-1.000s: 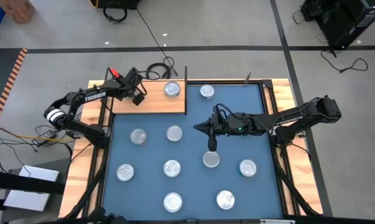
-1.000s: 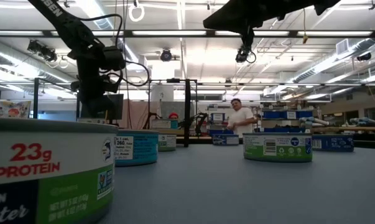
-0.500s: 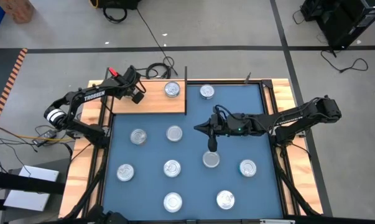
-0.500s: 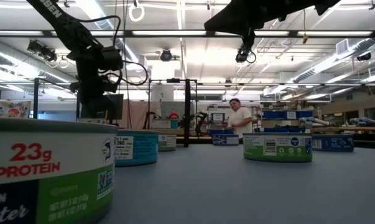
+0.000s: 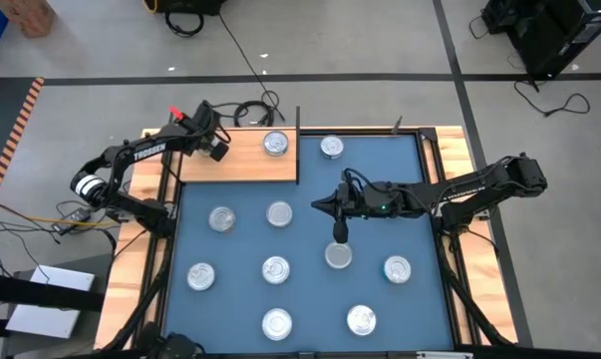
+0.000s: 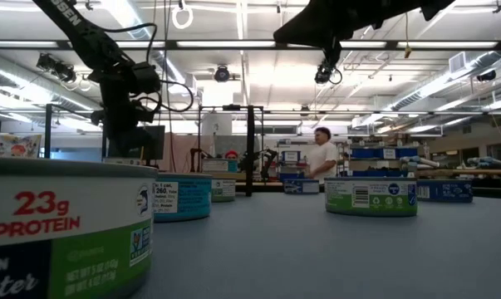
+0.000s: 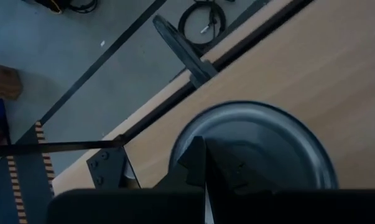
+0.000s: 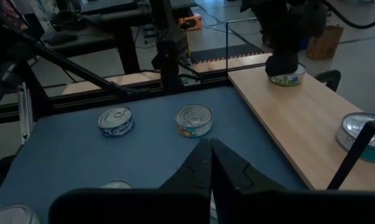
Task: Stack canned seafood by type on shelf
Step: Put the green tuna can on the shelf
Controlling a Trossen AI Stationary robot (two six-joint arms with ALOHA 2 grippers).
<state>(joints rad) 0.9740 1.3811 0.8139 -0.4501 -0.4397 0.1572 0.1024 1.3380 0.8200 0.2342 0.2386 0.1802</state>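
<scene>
A: High view, progress?
B: Barely begun. Two round silver tins point(image 5: 275, 144) on light-brown wooden shelf board point(image 5: 245, 165), nine off it on blue mat point(image 5: 315, 294). No stacks.
A: Low view?
B: Nothing new.
A: Left wrist?
B: Left gripper point(image 7: 199, 146) clenched, empty, over second tin point(image 7: 268, 137) on shelf.
A: Right wrist?
B: Right gripper point(image 8: 210, 144) clenched, empty, off shelf.

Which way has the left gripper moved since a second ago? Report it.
Yes. In the high view the left gripper has shifted toward the shelf's far-left corner, away from the visible tin on it.
</scene>
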